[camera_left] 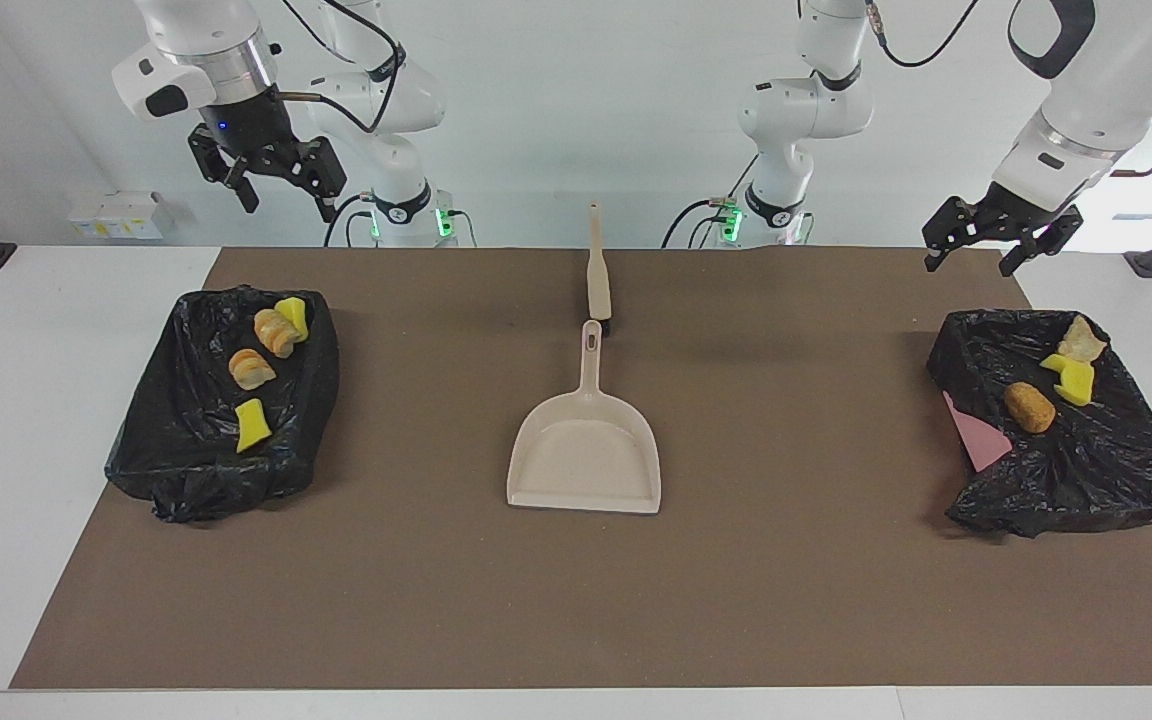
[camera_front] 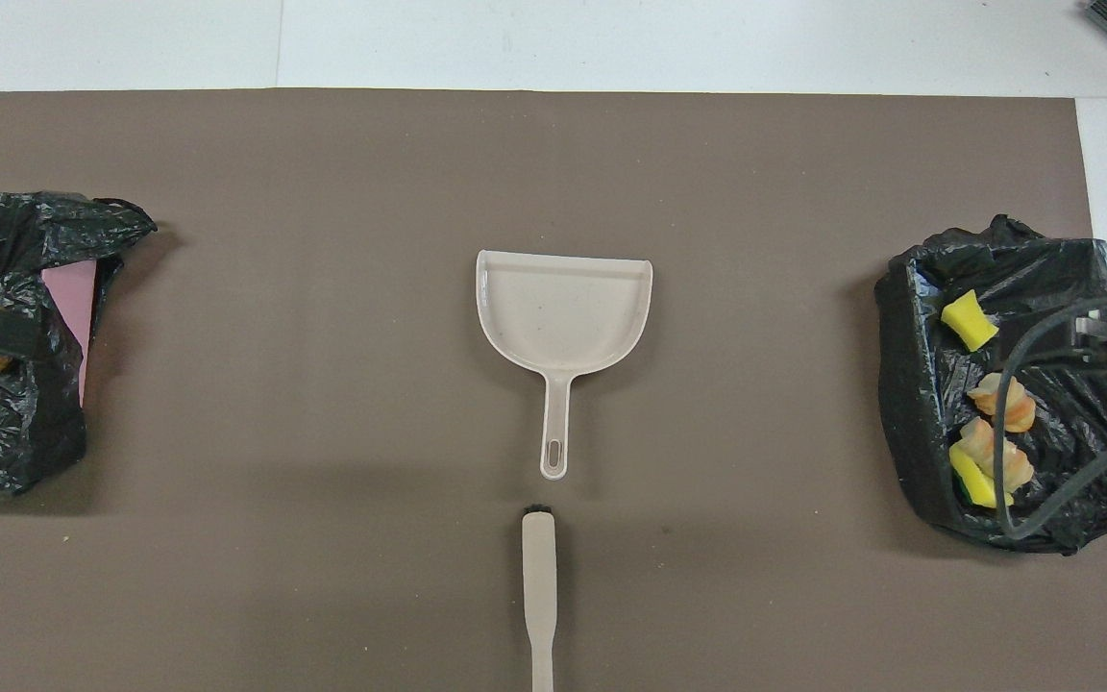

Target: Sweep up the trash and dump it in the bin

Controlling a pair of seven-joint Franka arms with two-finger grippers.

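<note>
Trash [camera_left: 256,372] in bags, both hands empty

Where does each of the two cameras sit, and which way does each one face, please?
Facing view: high across the table, looking back at the robots; both arms show in part, the left gripper and right gripper raised, open and empty over the table's edge.
Overhead view: high above the robots' end, looking steeply down and forward; only part of each gripper and a cable show, at the side edges.
Shared: the dustpan, the brush nearer the robots, and two bag-lined bins holding the trash.
</note>
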